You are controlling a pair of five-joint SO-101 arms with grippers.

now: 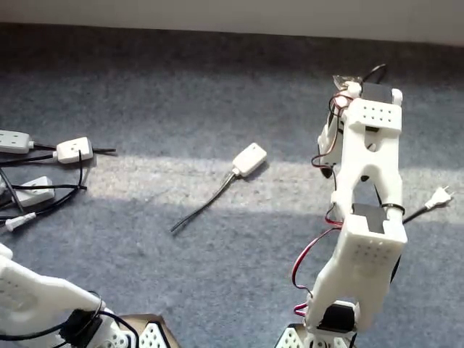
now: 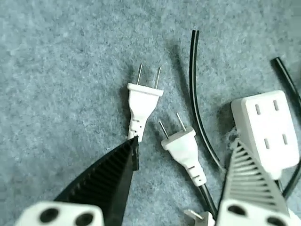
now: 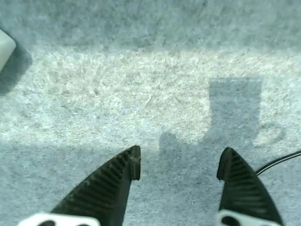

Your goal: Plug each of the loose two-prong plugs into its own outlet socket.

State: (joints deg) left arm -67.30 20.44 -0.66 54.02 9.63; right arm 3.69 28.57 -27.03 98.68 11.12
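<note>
Two loose white two-prong plugs lie on the grey carpet in the left wrist view. One plug [image 2: 142, 101] rests just past the black fingertip, the other plug [image 2: 182, 144] lies between the fingers of my open left gripper [image 2: 186, 145]. A white outlet socket [image 2: 267, 130] sits beside the pale finger [image 2: 249, 179]. My right gripper [image 3: 181, 160] hangs open over bare carpet, holding nothing. In the high view a white socket block [image 1: 249, 159] with a black cable lies mid-carpet, and another plug [image 1: 439, 196] lies to the right of the right arm [image 1: 366, 167].
Several white sockets [image 1: 75, 150] and tangled black cables [image 1: 51, 190] crowd the left edge of the carpet. A black cable [image 2: 195, 94] curves past the plugs. A thin cable [image 3: 278, 162] and a white socket corner [image 3: 4, 47] show at the right wrist view's edges.
</note>
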